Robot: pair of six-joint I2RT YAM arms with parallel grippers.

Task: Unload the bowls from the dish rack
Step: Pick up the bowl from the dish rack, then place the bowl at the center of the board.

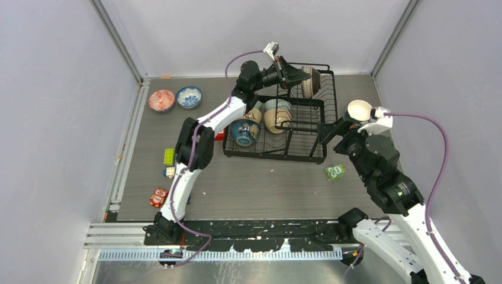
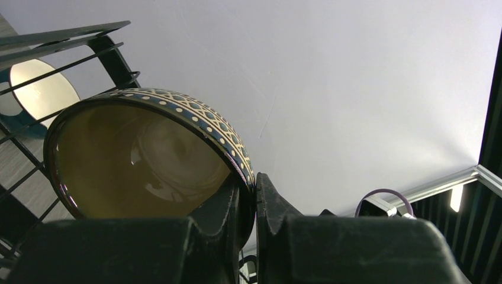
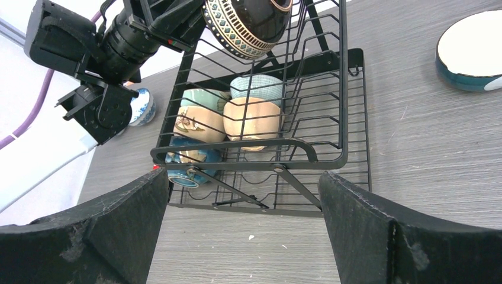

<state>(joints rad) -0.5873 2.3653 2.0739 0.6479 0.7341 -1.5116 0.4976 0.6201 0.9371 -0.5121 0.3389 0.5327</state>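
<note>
Step in hand: lift-out. Left claw [image 2: 254, 192] clenched on rim of dark patterned bowl [image 2: 148, 160], raised over far end of dish rack [image 1: 324, 133]. Right claw [image 3: 243, 177] released, holding nothing, near rack's right side. Several bowls [image 3: 254, 118] remaining inside. Next move, by judgement: carry clear of wires, set down on desk [image 1: 266, 183].

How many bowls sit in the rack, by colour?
pale green bowl: 1
pale blue ribbed bowl: 1
tan bowl: 1
cream bowl: 1
dark blue bowl: 1
Total in the dish rack: 5
Excluded: dark patterned bowl, held in the left gripper.
</note>
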